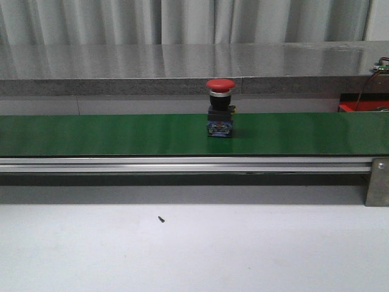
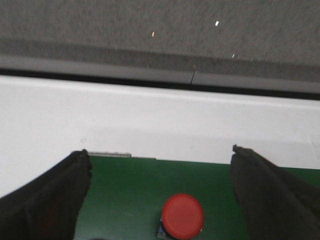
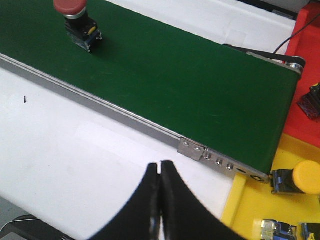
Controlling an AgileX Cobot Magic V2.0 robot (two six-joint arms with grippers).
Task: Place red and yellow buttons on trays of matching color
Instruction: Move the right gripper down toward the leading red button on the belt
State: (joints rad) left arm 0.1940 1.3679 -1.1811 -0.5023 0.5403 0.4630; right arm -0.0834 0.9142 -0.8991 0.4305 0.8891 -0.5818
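- Red button [image 1: 220,107] stands upright on the green conveyor belt [image 1: 109,135], near mid-belt.
- Left gripper [image 2: 160,200]: fingers [image 2: 55,200] spread wide apart above the red button, not touching it.
- Right gripper [image 3: 160,200]: fingers [image 3: 172,197] pressed together, empty, above the white tabletop [image 3: 75,150].
- Yellow button [image 3: 300,178] lies in the yellow tray [image 3: 250,210] at the belt end; the red tray [image 3: 305,75] sits beside it.

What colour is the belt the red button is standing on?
Dark green. The belt under the red button shows best in the front view.

Grey curtain [image 1: 182,21] behind a granite ledge [image 1: 121,70].
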